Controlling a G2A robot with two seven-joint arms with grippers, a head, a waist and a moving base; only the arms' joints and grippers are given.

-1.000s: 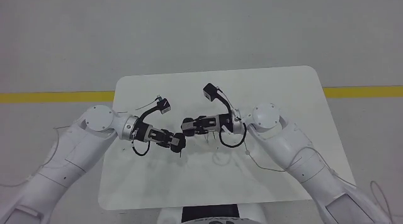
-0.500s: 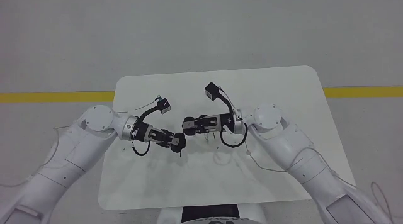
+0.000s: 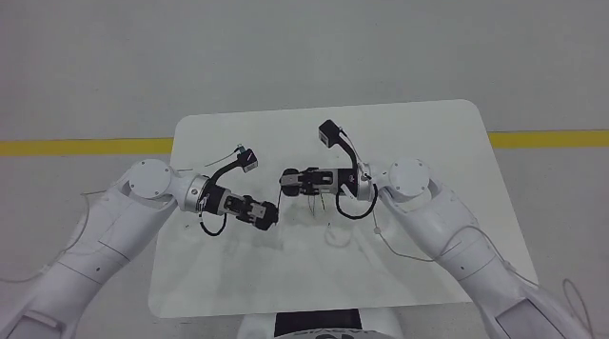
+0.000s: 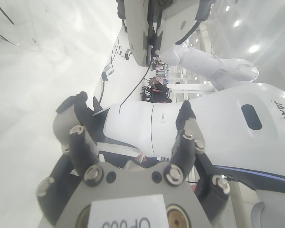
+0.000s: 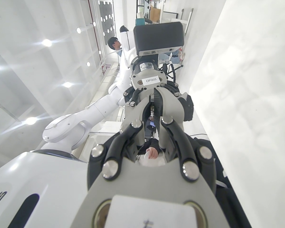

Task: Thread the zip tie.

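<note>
White rounded-corner table (image 3: 428,129), over the middle of which the two white arms meet nose to nose. The left gripper (image 3: 268,213), a grey claw with black-padded fingers (image 4: 185,117), stands spread wide with nothing between its pads. It lies just beside the right gripper (image 3: 285,185) and slightly nearer the robot. The right gripper's fingers are pressed together, pinching the thin black plastic zip tie (image 4: 133,90). The tie runs out of that pinch toward the left gripper as a gently bowed strand, and its free tip hangs in the air short of the open pads. The locking head cannot be made out, nor whether any part of the tie touches the table. Step in hand, as judged: presenting the free tail to the open claw. For a clean result, the left gripper should be aligned so that its pads straddle the strand squarely, and should close near the tip, where the tie flexes least once held. The right gripper's pinch should not be slackened until the left one is firm. The approach should be slow, because the bowed strand will spring sideways if it is nudged, and the two claws have little room between them.
</note>
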